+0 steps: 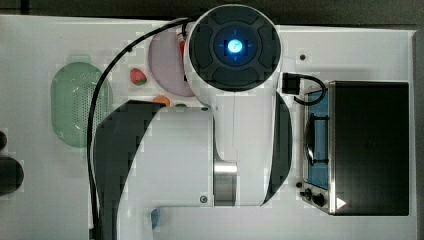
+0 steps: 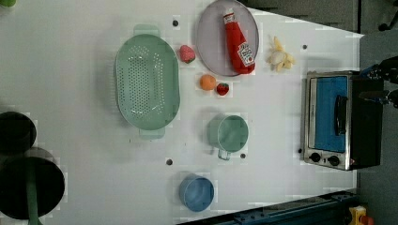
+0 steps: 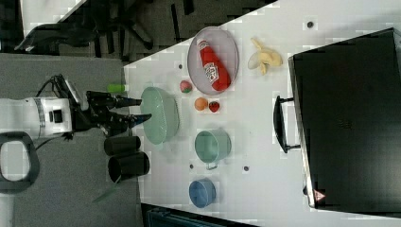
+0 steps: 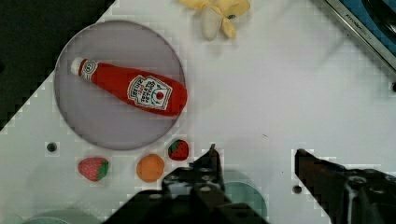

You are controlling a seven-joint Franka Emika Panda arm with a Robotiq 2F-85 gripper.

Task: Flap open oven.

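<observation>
the oven (image 2: 340, 119) sits at the table (image 2: 70, 70) edge on the left view's right, its blue glass door shut and facing up toward that camera, the black bar handle (image 2: 341, 115) lying across the glass and two knobs (image 2: 324, 159) at the end nearer the left view's bottom. in the right view the handle sticks out from the oven front toward the middle of the table.

the fingers (image 4: 254, 161) are spread wide with nothing between them, raised above the table and well apart from the oven. in the wrist view they hang over the table's middle near a green cup (image 4: 243, 196), with a corner of the oven's silver frame far off at the picture's edge. a ketchup bottle (image 4: 133, 88) lies on a grey plate (image 4: 79, 112), with two strawberries, an orange ball (image 4: 150, 168) and a banana (image 4: 217, 11) on the table close by.
</observation>
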